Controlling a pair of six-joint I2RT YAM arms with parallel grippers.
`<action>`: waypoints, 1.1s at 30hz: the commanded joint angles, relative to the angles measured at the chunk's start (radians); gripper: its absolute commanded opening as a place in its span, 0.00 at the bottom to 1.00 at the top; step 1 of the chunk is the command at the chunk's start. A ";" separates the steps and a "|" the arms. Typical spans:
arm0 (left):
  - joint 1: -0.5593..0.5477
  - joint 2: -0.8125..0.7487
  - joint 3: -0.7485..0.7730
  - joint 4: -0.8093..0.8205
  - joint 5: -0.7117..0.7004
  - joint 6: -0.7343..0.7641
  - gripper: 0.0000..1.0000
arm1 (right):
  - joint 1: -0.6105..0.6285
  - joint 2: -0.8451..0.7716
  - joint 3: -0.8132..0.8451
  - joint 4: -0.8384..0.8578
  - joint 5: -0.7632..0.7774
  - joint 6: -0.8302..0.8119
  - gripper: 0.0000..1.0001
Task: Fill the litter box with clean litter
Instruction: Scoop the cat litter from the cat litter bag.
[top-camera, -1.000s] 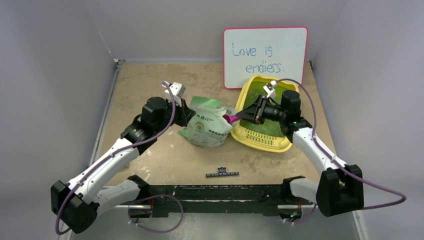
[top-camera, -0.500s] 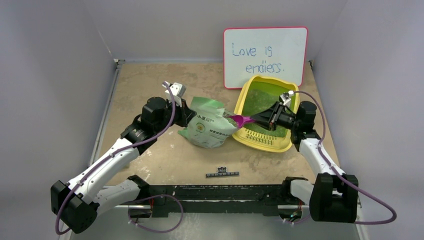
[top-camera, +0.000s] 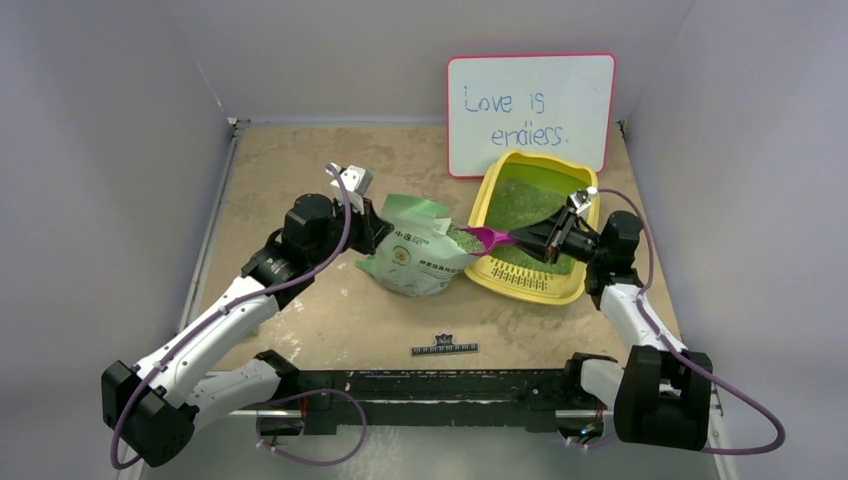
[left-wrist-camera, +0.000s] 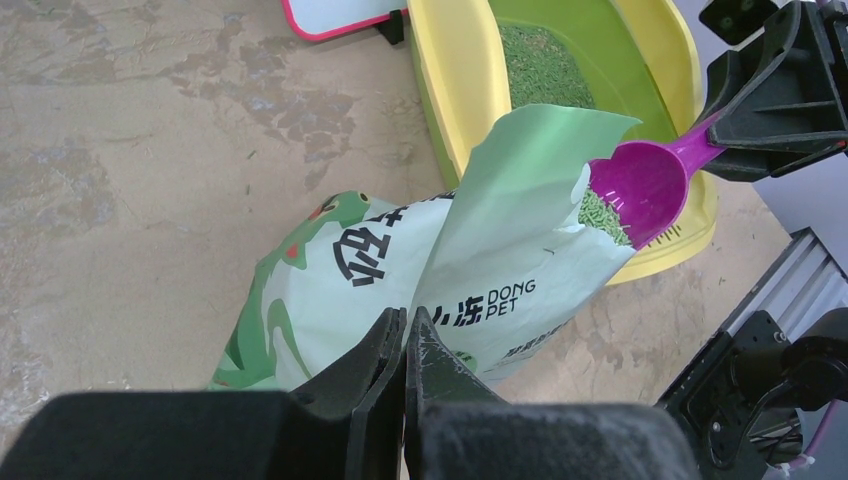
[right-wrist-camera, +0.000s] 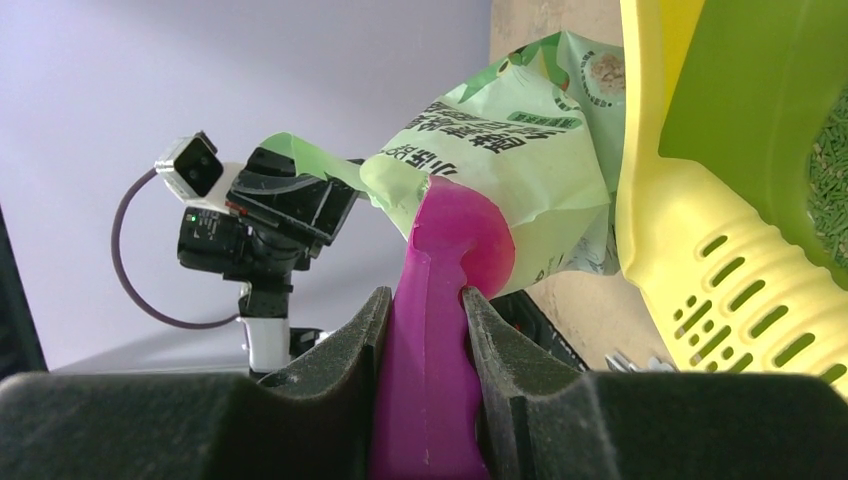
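Your left hand (left-wrist-camera: 405, 335) pinches the bag (left-wrist-camera: 500, 290) and your right hand (right-wrist-camera: 425, 300) clamps the scoop (left-wrist-camera: 645, 185), so rolling that wrist could spill clean litter (left-wrist-camera: 603, 215) short of the litter box (left-wrist-camera: 445, 90).

Yellow litter box (top-camera: 522, 283), green litter (top-camera: 520, 200), magenta scoop (top-camera: 490, 238), pale-green bag (top-camera: 415, 257)

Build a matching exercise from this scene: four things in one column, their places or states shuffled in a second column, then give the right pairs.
1. litter box
2. magenta scoop
3. litter bag
4. whiteboard

A. clamped by its handle in the right gripper
B. pinched at its edge by the left gripper
C. standing upright behind the litter box
D. holds green litter

Pairs: 1-D, 2-A, 3-B, 4-C
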 joint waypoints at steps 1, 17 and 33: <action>0.000 0.004 0.044 0.084 0.001 -0.002 0.00 | -0.007 -0.010 0.007 0.002 -0.001 -0.011 0.00; 0.000 0.008 0.051 0.084 0.009 0.016 0.00 | 0.108 -0.051 0.080 -0.086 0.138 -0.029 0.00; -0.001 0.008 0.049 0.085 0.011 0.013 0.00 | 0.049 -0.055 -0.087 0.213 0.178 0.202 0.00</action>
